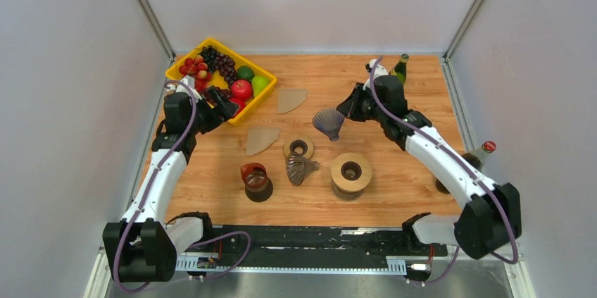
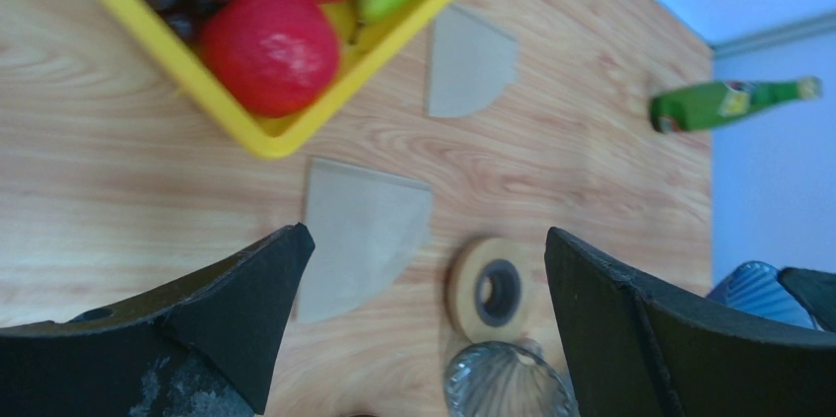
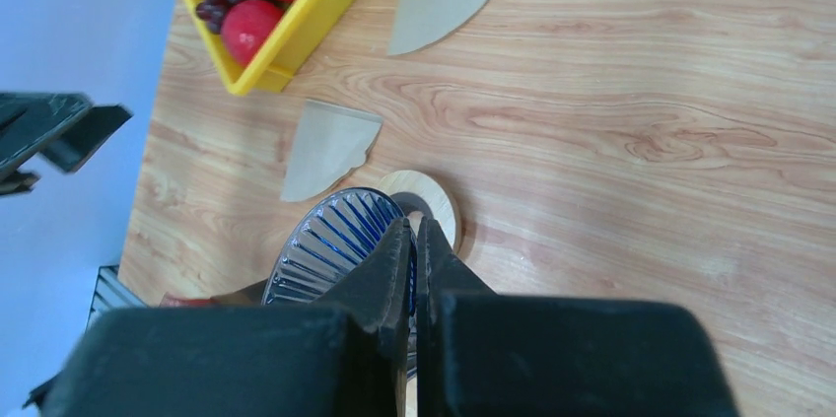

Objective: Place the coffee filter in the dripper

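Note:
Two tan paper coffee filters lie flat on the wooden table: one (image 1: 260,139) in the middle and one (image 1: 291,99) farther back by the tray. My right gripper (image 1: 346,109) is shut on the rim of a blue ribbed glass dripper (image 1: 327,122) and holds it above the table. The right wrist view shows the jaws (image 3: 414,232) pinching that dripper (image 3: 330,240). My left gripper (image 1: 224,106) is open and empty beside the tray. In the left wrist view it (image 2: 426,235) hovers over the nearer filter (image 2: 360,230).
A yellow tray (image 1: 184,76) of fruit stands at the back left. A clear ribbed dripper (image 1: 301,168) lies on its side, a red dripper (image 1: 253,177) stands nearby, with two wooden rings (image 1: 299,147) (image 1: 350,171). A green bottle (image 1: 400,67) and a red-capped bottle (image 1: 486,149) are at the right.

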